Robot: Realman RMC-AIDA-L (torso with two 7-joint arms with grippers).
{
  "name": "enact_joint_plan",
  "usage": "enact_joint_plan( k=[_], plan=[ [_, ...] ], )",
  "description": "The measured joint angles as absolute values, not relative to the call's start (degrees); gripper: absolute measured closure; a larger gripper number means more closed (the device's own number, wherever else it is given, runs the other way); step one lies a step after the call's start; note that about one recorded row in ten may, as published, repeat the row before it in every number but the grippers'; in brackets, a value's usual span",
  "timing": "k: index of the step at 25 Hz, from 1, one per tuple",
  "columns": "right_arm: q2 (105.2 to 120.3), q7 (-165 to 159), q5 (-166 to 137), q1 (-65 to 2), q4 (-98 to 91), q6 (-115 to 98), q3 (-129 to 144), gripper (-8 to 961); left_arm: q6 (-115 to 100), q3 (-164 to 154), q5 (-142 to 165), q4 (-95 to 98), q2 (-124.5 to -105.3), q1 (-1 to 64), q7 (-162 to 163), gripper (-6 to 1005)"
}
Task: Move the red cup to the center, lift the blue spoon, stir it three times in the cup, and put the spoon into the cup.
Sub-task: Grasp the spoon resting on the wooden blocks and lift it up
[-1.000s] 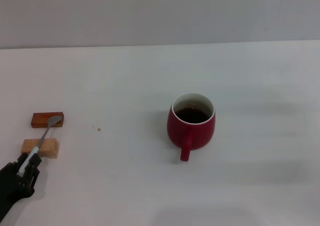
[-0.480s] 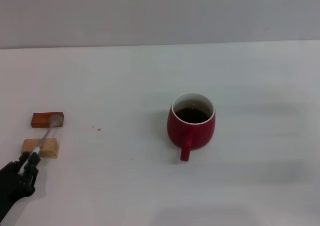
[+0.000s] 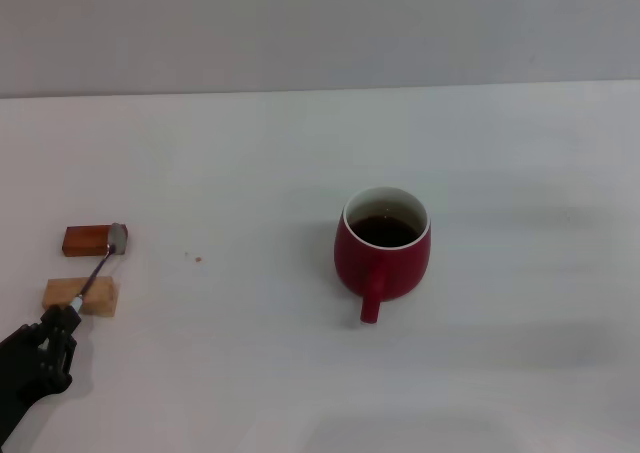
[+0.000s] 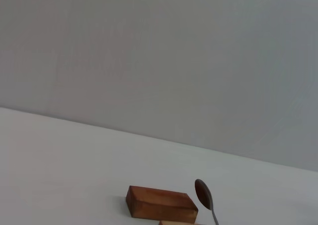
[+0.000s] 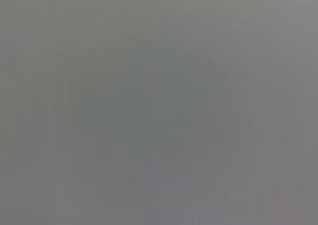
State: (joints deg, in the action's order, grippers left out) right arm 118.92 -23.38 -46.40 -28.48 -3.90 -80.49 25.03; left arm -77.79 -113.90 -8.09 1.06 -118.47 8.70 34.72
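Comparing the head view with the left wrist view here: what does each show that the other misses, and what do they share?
Only the head view shows the red cup with dark liquid, standing mid-table, the left gripper closed on the blue spoon's handle at the table's near left, and the pale wooden block in full.

Only the left wrist view shows the spoon's bowl raised on edge against the white table behind.

Both show the blue spoon, the reddish-brown block and the white table.
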Motion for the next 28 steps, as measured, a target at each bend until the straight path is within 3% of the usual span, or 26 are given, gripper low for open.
enact_joint_plan(
  k=[28],
  plan=[
    [118.91,-23.4,-46.1,-28.4,-3.9,-79.8,24.8,485,-77.8,-113.9,-8.2,2.5,-118.33,8.8,34.4,870]
  ],
)
